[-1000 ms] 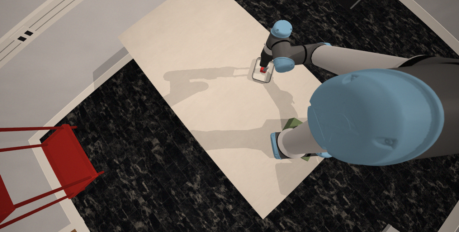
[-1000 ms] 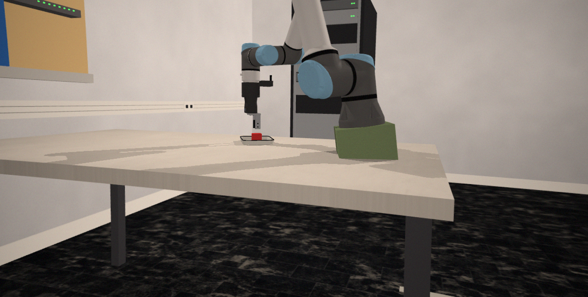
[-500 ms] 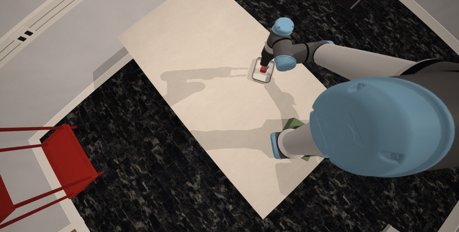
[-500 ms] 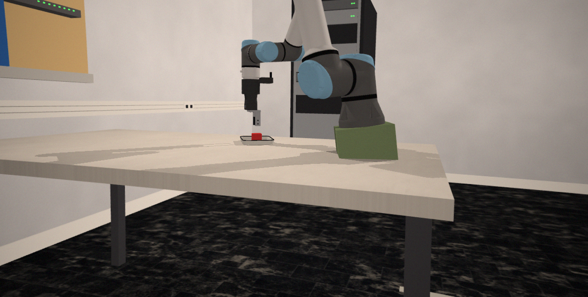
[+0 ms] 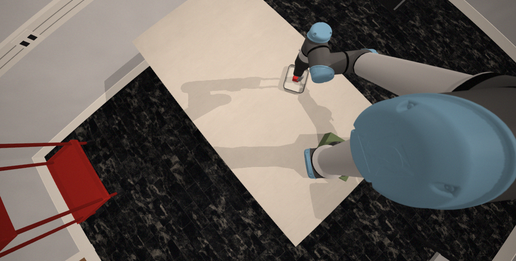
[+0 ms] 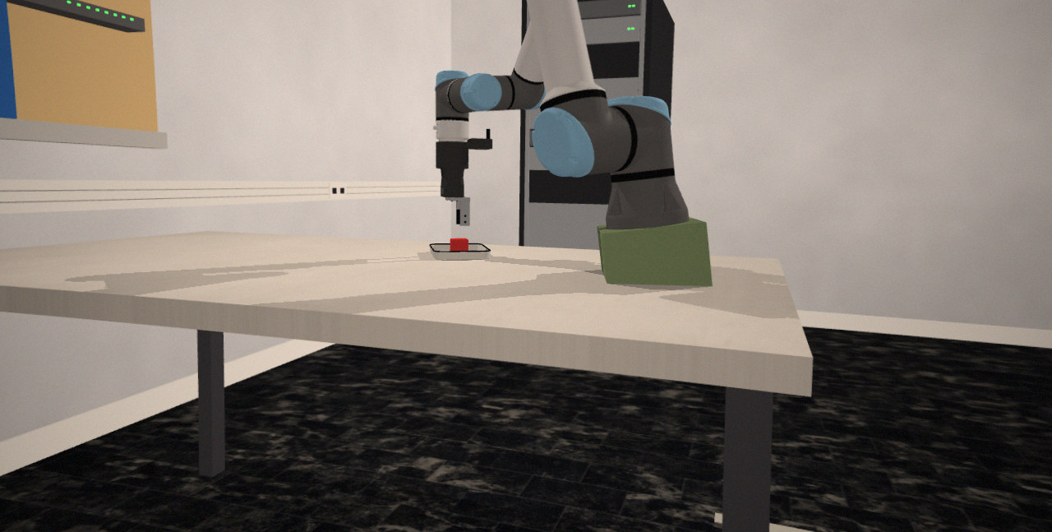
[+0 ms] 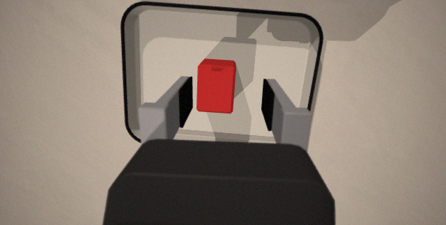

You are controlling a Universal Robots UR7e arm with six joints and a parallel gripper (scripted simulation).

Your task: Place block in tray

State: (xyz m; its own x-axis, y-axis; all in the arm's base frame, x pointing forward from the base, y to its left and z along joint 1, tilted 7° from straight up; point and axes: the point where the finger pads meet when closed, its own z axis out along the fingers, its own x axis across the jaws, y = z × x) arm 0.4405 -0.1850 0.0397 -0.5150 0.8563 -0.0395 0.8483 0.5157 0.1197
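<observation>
The red block rests on the floor of the white tray, which has a dark rim. My gripper is open and empty. It hangs straight above the block, clear of it by a short gap in the side view. In the wrist view the two fingers stand wide on either side of the block, apart from it.
The tray lies on a pale wooden table. The arm's green base block stands on the table near its right edge. A dark server rack stands behind. A red frame stands on the floor.
</observation>
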